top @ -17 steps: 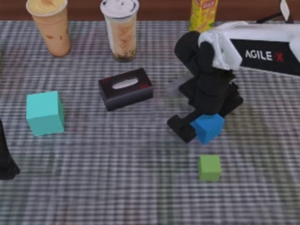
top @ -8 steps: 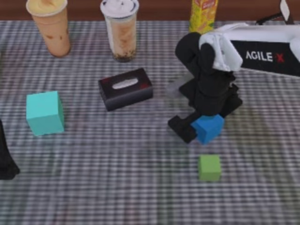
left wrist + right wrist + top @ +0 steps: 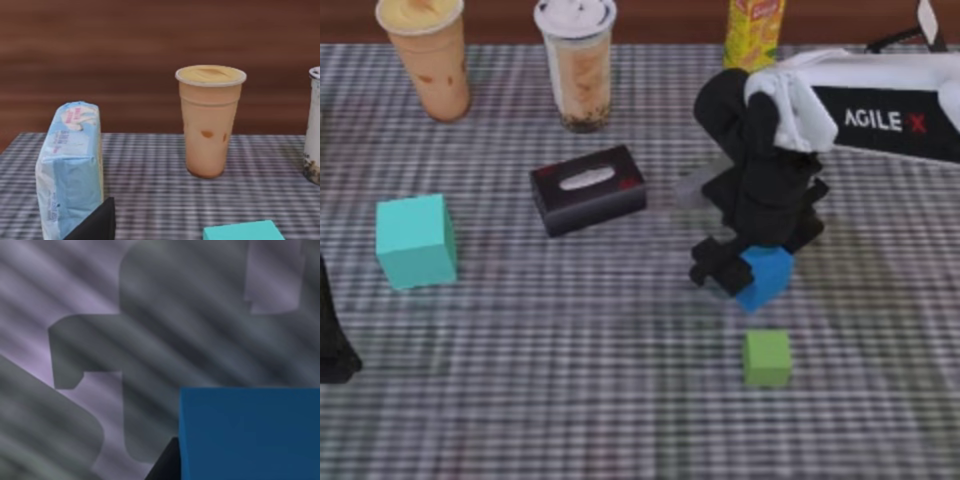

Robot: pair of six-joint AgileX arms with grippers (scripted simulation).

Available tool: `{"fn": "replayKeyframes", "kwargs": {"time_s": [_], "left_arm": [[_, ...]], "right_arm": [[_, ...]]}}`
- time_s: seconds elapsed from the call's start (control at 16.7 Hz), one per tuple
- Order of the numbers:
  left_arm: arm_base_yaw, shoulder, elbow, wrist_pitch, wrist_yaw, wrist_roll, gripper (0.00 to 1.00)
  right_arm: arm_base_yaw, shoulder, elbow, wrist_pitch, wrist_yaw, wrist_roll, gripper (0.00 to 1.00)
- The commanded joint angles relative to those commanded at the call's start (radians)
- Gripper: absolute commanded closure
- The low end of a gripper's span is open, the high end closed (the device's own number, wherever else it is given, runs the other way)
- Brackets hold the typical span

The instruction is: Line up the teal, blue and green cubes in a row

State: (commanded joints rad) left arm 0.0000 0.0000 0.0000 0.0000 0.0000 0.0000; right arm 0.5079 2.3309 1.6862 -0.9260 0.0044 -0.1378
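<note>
The right gripper [image 3: 748,268] has its 2 fingers pinched on the mid-sized bright blue matte cube [image 3: 765,277], which sits between them, right of the black oblong tissue box [image 3: 588,189]. The small lime-green cube [image 3: 766,357] lies near that blue cube, toward the table's front. The large light-teal cube [image 3: 415,240] rests left of the tissue box. The left arm [image 3: 334,340] is parked at the table's left edge.

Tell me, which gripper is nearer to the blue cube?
The right. The right gripper sits directly over the blue cube, its fingers at the cube's sides. The left arm is parked at the table's left edge, far from it.
</note>
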Motion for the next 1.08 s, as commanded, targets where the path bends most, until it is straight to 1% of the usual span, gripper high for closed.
{"fn": "replayKeyframes", "kwargs": {"time_s": [0.06,0.12,0.66,0.78,1.08], "left_arm": [[0.000,0.000,0.000,0.000,0.000,0.000,0.00],[0.000,0.000,0.000,0.000,0.000,0.000,0.00],[0.000,0.000,0.000,0.000,0.000,0.000,0.00],[0.000,0.000,0.000,0.000,0.000,0.000,0.00],[0.000,0.000,0.000,0.000,0.000,0.000,0.00]], "right_arm": [[0.000,0.000,0.000,0.000,0.000,0.000,0.98],[0.000,0.000,0.000,0.000,0.000,0.000,1.00],[0.002,-0.022,0.008,-0.010,-0.003,0.002,1.00],[0.006,-0.032,0.035,-0.048,-0.003,0.000,1.00],[0.010,-0.083,0.142,-0.214,-0.004,0.000,1.00]]}}
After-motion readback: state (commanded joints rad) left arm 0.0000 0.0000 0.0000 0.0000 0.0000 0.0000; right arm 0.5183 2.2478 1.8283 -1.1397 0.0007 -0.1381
